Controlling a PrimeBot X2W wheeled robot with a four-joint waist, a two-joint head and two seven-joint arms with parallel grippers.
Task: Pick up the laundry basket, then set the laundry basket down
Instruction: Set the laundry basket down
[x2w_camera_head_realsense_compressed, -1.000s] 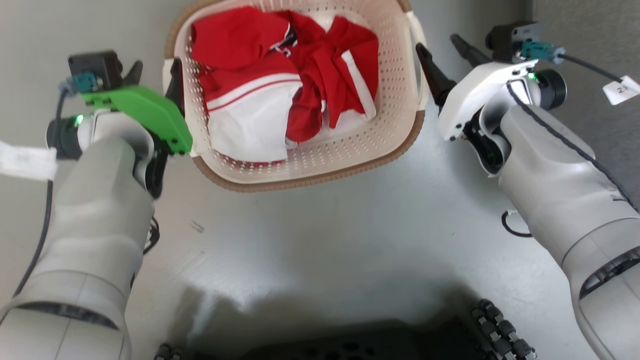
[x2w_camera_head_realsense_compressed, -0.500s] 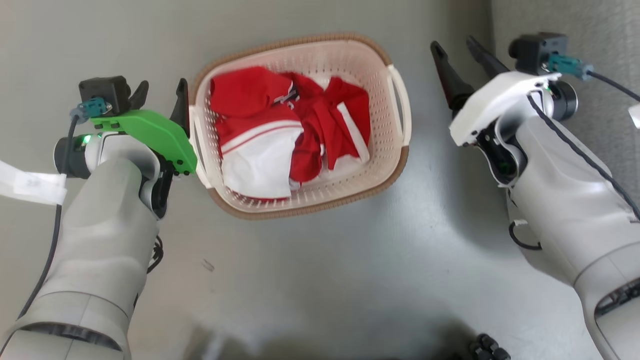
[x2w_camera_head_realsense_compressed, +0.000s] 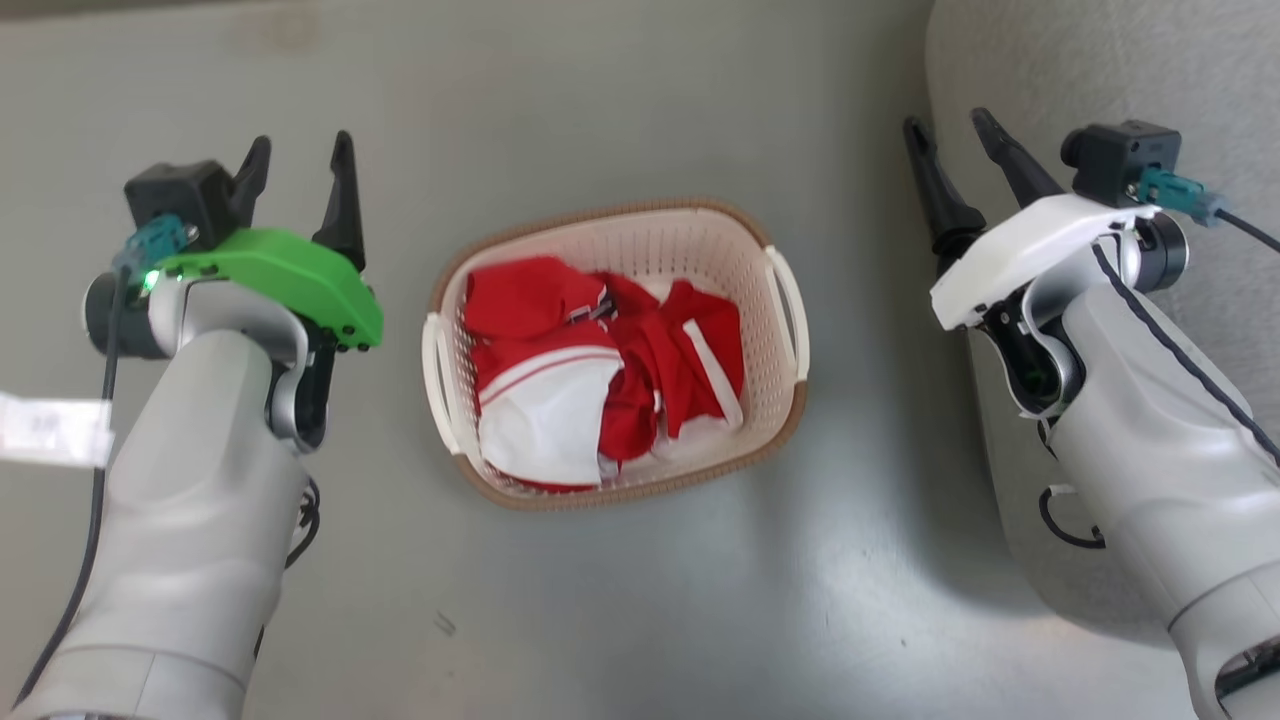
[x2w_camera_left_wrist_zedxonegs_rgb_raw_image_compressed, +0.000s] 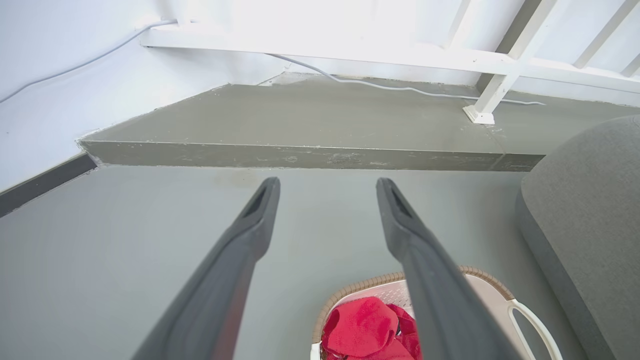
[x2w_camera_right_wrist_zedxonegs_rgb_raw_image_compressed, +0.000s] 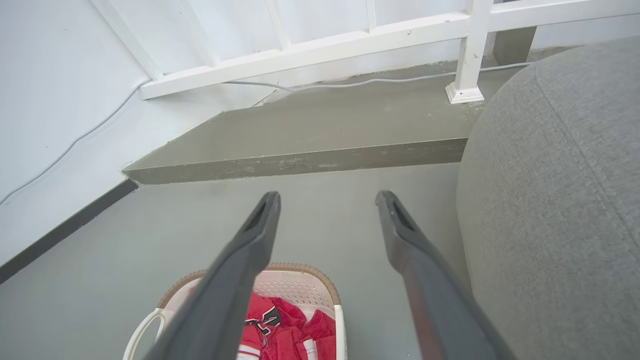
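The laundry basket (x2w_camera_head_realsense_compressed: 622, 213) stands on the grey floor in the middle of the head view, cream and perforated, with a brown rim and a white loop handle on each side. Red and white clothes (x2w_camera_head_realsense_compressed: 600, 370) lie bunched inside it. My left gripper (x2w_camera_head_realsense_compressed: 302, 148) hangs open to its left, well apart from the left handle (x2w_camera_head_realsense_compressed: 432, 385). My right gripper (x2w_camera_head_realsense_compressed: 947, 122) is open to the right, clear of the right handle (x2w_camera_head_realsense_compressed: 790, 300). In the left wrist view the open left gripper (x2w_camera_left_wrist_zedxonegs_rgb_raw_image_compressed: 327, 184) points past the basket (x2w_camera_left_wrist_zedxonegs_rgb_raw_image_compressed: 360, 289). The right gripper (x2w_camera_right_wrist_zedxonegs_rgb_raw_image_compressed: 327, 196) does the same above the basket (x2w_camera_right_wrist_zedxonegs_rgb_raw_image_compressed: 300, 279).
A grey upholstered seat (x2w_camera_head_realsense_compressed: 1100, 70) bulges in at the right, close behind my right gripper, and also shows as a seat edge (x2w_camera_left_wrist_zedxonegs_rgb_raw_image_compressed: 590, 200) and a rounded side (x2w_camera_right_wrist_zedxonegs_rgb_raw_image_compressed: 560, 175). Ahead rises a concrete step (x2w_camera_left_wrist_zedxonegs_rgb_raw_image_compressed: 310, 156) with a white railing post (x2w_camera_right_wrist_zedxonegs_rgb_raw_image_compressed: 467, 60) and a cable. White walls close the left.
The head camera has pulled back and up, so the basket looks smaller. Both grippers, close beside the basket's handles before, now stand apart from it. The basket stays on the floor.
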